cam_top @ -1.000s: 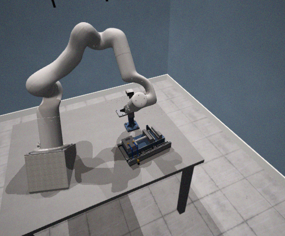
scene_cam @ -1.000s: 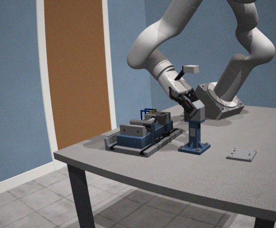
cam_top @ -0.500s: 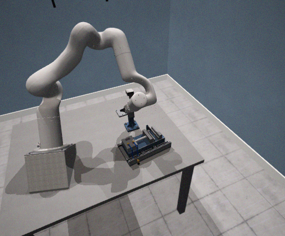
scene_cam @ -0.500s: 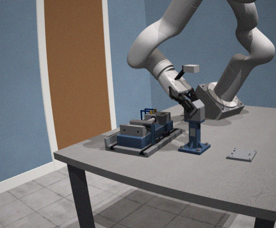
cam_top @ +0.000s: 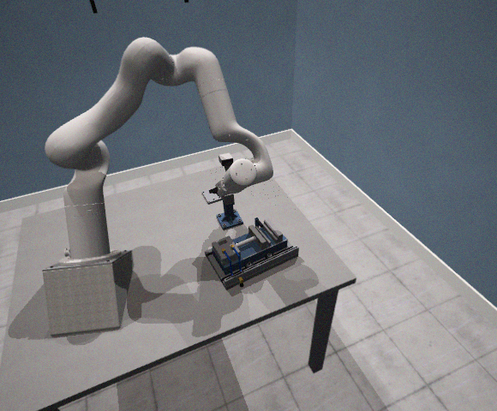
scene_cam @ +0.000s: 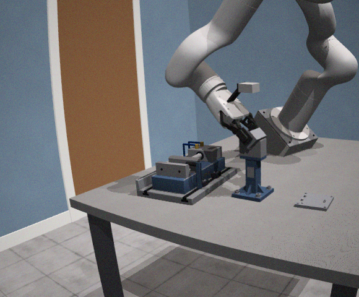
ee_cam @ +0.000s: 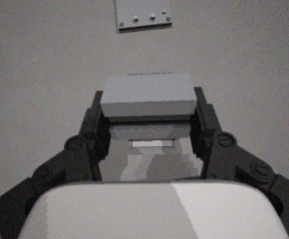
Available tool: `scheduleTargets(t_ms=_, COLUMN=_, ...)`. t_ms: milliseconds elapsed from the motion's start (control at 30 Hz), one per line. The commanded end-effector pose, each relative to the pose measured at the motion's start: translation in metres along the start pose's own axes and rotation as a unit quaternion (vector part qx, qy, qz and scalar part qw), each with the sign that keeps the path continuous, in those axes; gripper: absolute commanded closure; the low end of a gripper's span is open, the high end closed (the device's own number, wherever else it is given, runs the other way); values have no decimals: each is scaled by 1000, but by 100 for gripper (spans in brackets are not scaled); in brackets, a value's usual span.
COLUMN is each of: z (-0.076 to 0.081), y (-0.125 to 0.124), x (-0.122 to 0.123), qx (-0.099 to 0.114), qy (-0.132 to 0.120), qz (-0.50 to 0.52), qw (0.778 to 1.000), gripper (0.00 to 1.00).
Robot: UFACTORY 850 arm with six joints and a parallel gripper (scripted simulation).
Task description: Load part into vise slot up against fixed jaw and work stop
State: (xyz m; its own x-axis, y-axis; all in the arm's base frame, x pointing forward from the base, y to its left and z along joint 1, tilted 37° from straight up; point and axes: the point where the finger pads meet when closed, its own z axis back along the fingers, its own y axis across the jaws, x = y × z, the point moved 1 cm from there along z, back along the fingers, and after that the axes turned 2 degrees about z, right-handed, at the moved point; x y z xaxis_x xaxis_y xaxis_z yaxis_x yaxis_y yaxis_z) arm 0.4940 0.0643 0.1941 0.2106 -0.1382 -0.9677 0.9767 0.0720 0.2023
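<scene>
You see a pale grey part [ee_cam: 148, 95] between black fingers; below it, the V-block's [scene_cam: 252, 179] post is blue.

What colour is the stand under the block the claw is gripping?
Blue: the stand has a blue post and foot, seen best in the exterior view.

An orange panel [scene_cam: 98, 89] with white trim is standing against the blue wall [scene_cam: 13, 111], beyond the surface's [scene_cam: 269, 230] far-left corner.

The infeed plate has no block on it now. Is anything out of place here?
Nothing looks wrong. The infeed plate lies bare because the part sits at the V-block, where the gripper is shut on it. The vise stands open.
</scene>
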Motion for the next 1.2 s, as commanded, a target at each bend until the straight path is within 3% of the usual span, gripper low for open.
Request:
scheduleTargets(t_ms=0, z=2, y=1, x=-2, qx=0, qy=0, qz=1, qw=1000, gripper=100)
scheduleTargets(t_ms=1167, z=14, y=1, x=-14, qx=0, qy=0, qz=1, qw=1000, gripper=100)
